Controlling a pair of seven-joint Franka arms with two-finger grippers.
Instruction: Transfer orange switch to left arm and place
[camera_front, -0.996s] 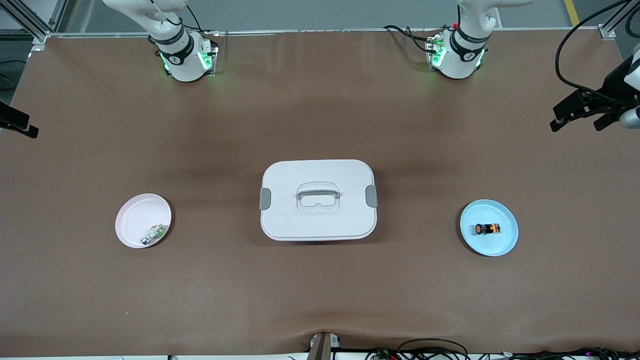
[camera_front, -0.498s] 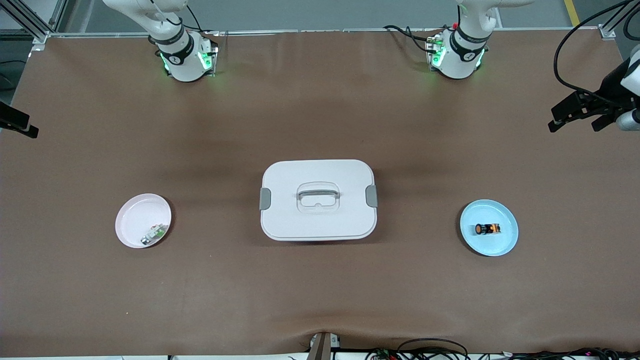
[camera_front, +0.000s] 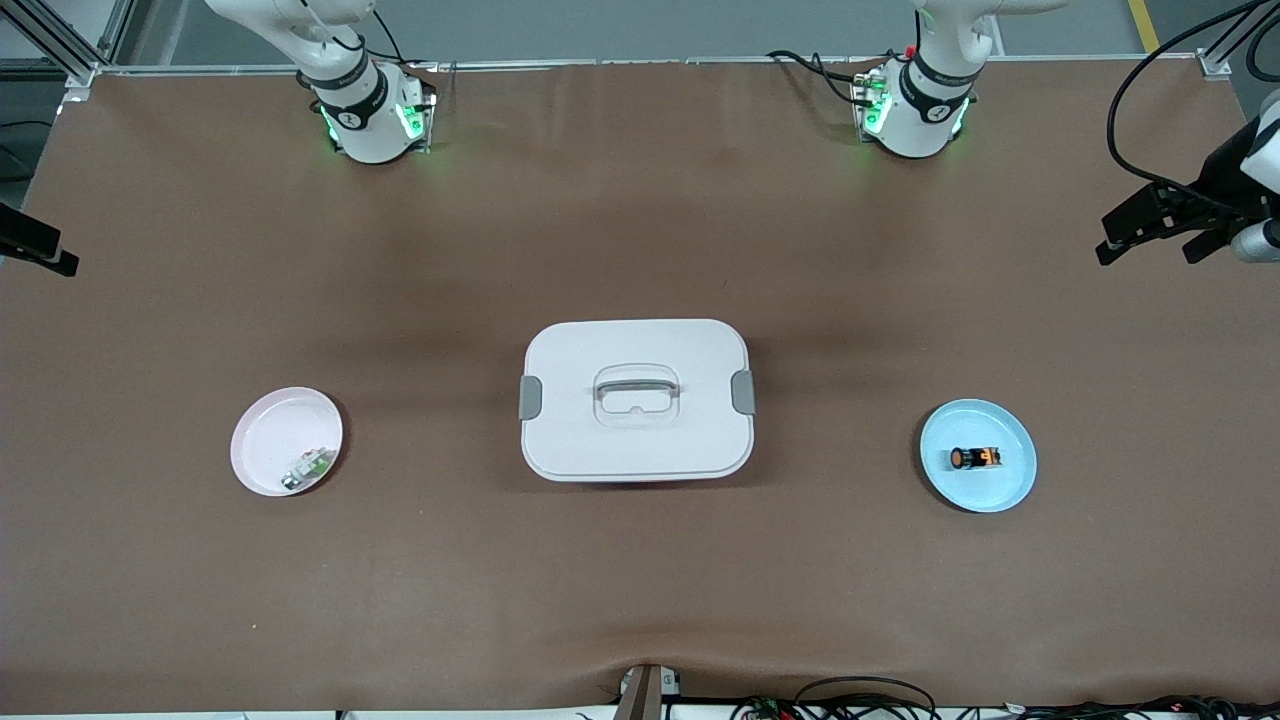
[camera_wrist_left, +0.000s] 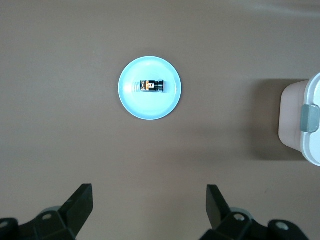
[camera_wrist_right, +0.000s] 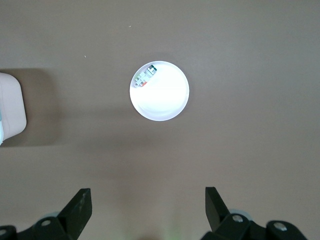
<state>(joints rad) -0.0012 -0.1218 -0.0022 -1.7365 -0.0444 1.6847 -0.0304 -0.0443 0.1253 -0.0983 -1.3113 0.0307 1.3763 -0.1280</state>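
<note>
The orange switch (camera_front: 976, 458) lies on its side in a blue plate (camera_front: 1012, 488) toward the left arm's end of the counter (camera_front: 640, 580), well apart from the box (camera_front: 637, 440). The left gripper (camera_wrist_left: 150, 207) hangs high over it, fingers wide; the right gripper (camera_wrist_right: 148, 207) waits wide over a pink plate (camera_front: 268, 440). The tiny cylinder could roll from a pinch (likelier if taken off-centre), or a low carry could clip the box. No writing is legible.

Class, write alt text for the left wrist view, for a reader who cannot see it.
An orange switch lies on a blue plate on the brown table, seen from above. The open left gripper hangs high over the table, and a corner of the white box shows at the edge.
</note>
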